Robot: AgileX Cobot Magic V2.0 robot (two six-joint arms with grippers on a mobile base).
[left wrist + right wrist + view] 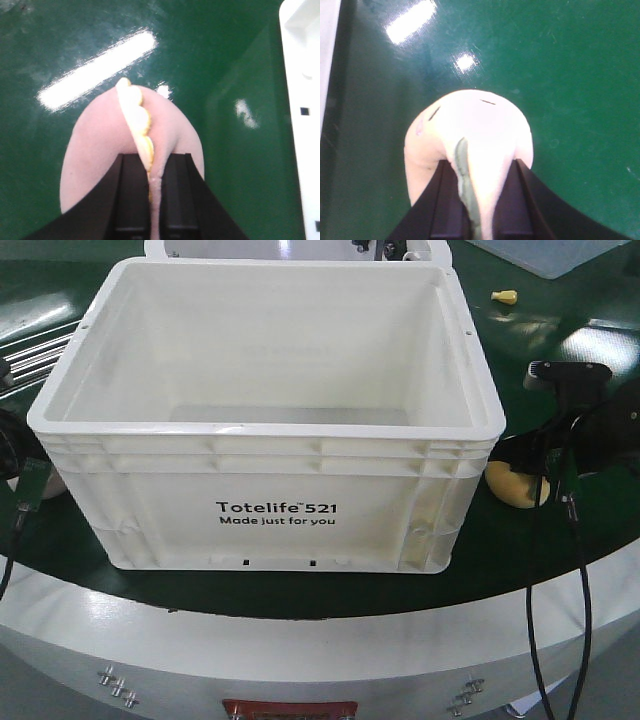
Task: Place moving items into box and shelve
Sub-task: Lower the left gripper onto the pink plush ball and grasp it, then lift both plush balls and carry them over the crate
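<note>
Left end effector (pixel 152 167) grips the pink toy (pixel 95 145), right end effector (pixel 481 170) the green-striped toy (pixel 470 117), both lengthwise outward

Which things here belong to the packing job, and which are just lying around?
Job:
- white crate
- pink plush toy, clamped in the left gripper
- yellow plush toy, clamped in the right gripper

Lying about:
- small yellow piece on the green table
- pale blue bin, far right
- second white crate behind
</note>
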